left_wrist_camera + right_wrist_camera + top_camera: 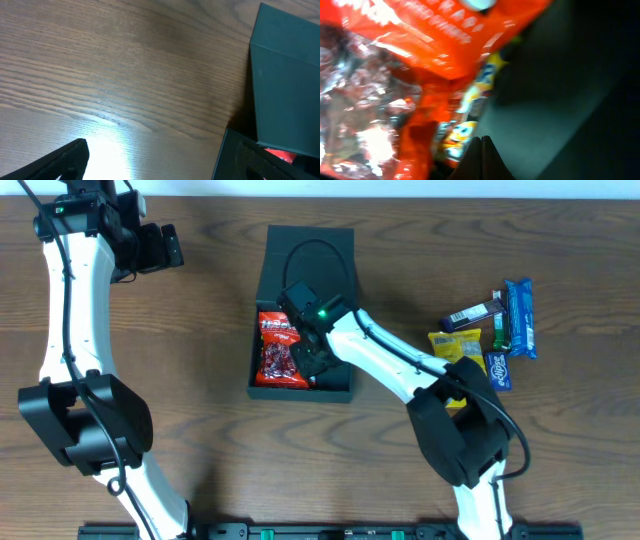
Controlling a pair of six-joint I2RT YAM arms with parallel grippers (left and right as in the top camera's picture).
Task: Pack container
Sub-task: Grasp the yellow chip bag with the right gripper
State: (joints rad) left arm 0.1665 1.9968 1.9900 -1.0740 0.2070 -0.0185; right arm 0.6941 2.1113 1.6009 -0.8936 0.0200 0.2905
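One container [280,255], dark teal-green, matte, shallow and roughly square. It sits at the middle of the tabletop [200,330], towards the far edge. The flap lid is open on the far side and the inside is exposed.

One red snack packet [282,350], glossy with a clear panel. It lies inside the container along its left wall, with a yellow cartoon-printed packet beside it.

One pair of right fingers [481,150], lowered into the container just right of the red snack packet. In the wrist view they are pressed together tip to tip, with the yellow packet's edge directly beside them over the dark floor. Whether any wrapper is pinched between them cannot be told.

One pair of left fingers [165,246], near the far left corner of the tabletop and well apart from the container. They are spread wide with nothing between them. The wrist view shows bare wood below and the container's outer wall off to one side.

Five loose snacks, clustered near the right edge of the tabletop, outside the container:
- blue packet [518,315], long, farthest right
- dark brown bar [472,312], just beside the blue packet
- green packet, between the long blue packet and the bar
- yellow packet [455,343], partly under the right arm
- small blue packet [498,368], on the near side of the cluster
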